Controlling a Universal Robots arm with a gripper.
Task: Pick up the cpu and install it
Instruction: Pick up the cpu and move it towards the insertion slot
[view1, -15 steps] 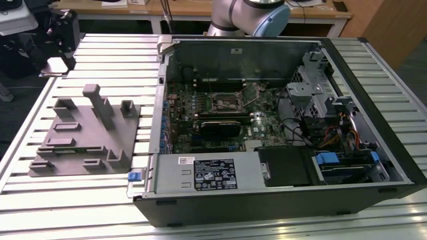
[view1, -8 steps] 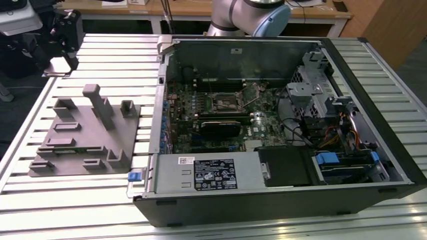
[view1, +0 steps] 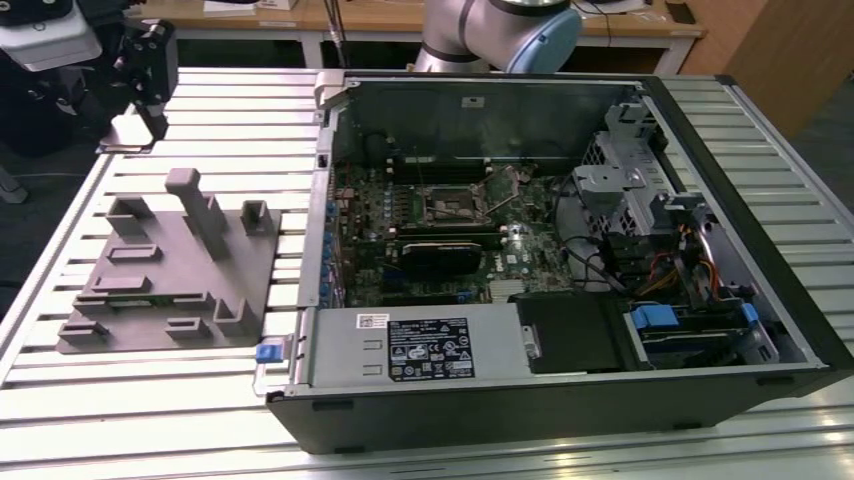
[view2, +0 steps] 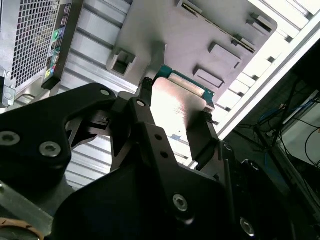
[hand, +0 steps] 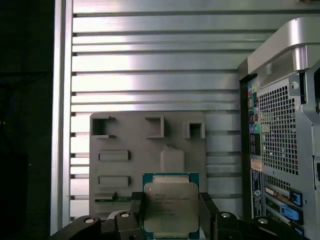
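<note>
The tool (hand: 171, 214) is closed narrow on the cpu (hand: 170, 206), one black finger (hand: 136, 209) against each of two opposite edges. The pale metal top faces the first wrist view, with the green board edge showing around it. Gripping by the edges keeps the pads off the top and the underside, which is probably why the chip is taken this way. It also keeps the chip flat and square to the tool, which the socket would demand.

In the exterior view the tool hangs in the upper left of the frame, above the slatted desk (view1: 160, 400) and beyond the far end of the grey tray (view1: 174, 270). In both wrist views the tray appears well behind the chip, so the cpu looks carried clear of it rather than resting in a pocket. The tray's raised blocks and recesses look shaped to hold parts at fixed spots for pickup.

The open computer case (view1: 561, 400) lies on its side on the desk at the exterior view's right, just beside the tray, so the motherboard faces up. The socket frame (view1: 454, 205) sits near the middle of that view, well apart from the tool. I judge the pickup done and the install not yet begun
</note>
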